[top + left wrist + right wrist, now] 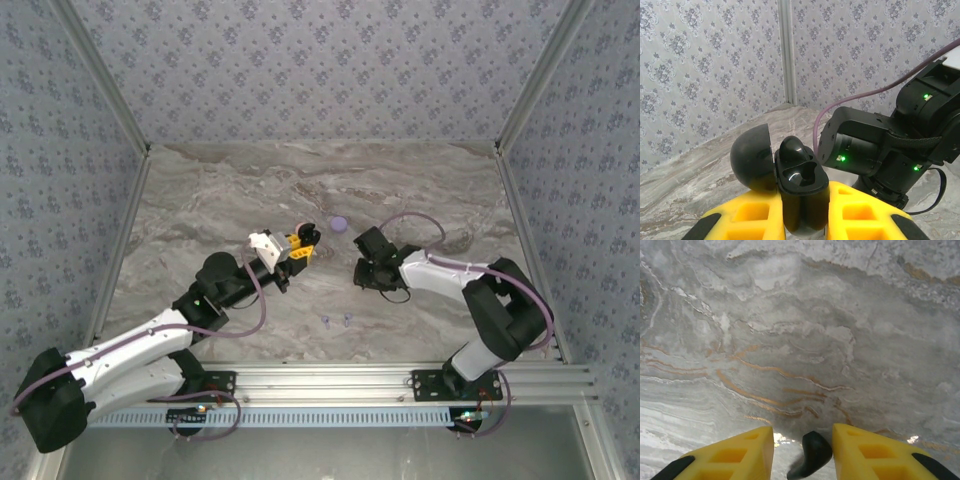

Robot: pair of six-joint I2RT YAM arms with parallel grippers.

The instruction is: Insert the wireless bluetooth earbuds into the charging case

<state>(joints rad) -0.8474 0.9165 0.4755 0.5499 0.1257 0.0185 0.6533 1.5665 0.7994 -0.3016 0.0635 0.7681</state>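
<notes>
Clamping the open case [802, 192] upright, left gripper [799, 202] presents its free well [809, 176]; right gripper [802, 434] straddles a black earbud [815, 451], jaws apart, not yet pinching.

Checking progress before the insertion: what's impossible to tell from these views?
Right wrist view: whether the right gripper grips the black earbud; the bottom edge cuts both off.
Top view: how the lavender earbuds lie; too small.
</notes>
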